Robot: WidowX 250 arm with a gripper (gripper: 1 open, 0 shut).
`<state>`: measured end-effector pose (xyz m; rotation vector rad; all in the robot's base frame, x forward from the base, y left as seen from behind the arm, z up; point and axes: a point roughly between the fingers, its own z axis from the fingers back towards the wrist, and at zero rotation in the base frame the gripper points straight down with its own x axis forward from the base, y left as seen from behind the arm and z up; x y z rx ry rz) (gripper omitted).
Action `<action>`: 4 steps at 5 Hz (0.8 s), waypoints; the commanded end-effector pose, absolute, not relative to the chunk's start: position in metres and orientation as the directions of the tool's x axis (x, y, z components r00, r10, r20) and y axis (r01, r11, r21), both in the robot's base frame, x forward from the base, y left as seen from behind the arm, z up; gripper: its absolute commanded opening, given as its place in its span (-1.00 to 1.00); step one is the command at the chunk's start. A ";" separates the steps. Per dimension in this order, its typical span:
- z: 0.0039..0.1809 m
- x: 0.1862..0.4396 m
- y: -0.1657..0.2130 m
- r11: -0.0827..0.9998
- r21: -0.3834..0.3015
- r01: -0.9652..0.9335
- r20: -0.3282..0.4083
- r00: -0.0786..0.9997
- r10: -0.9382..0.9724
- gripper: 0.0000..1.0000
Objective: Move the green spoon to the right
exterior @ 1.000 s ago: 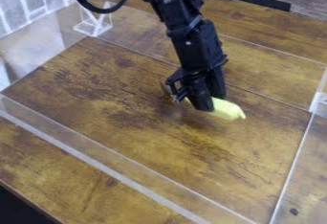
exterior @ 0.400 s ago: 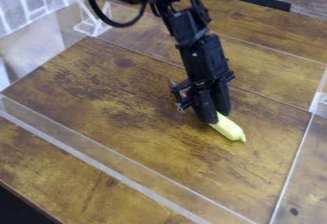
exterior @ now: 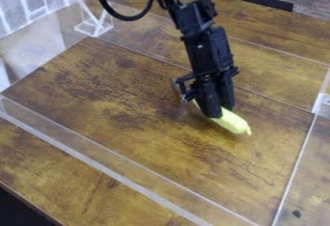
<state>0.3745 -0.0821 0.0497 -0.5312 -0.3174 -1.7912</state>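
Observation:
The green spoon point(exterior: 233, 123) shows as a chunky yellow-green handle sticking out low and to the right from under my gripper point(exterior: 210, 105). Its metal bowl shows partly to the left of the black fingers. My gripper points down over the right part of the wooden table point(exterior: 116, 95), and its fingers are closed around the spoon's upper end. The handle's free tip lies at or just above the wood; I cannot tell whether it touches.
Clear acrylic walls point(exterior: 77, 157) fence the wooden work area at the front, left and right. A white rack point(exterior: 91, 22) stands at the back left. A small white object point(exterior: 323, 104) sits at the right edge.
The arm has carried the spoon a little to the right and toward the front. The handle now points more to the lower right.

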 end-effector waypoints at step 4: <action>0.097 0.385 -0.144 -0.280 -0.065 0.958 0.551 -0.199 -0.811 -1.00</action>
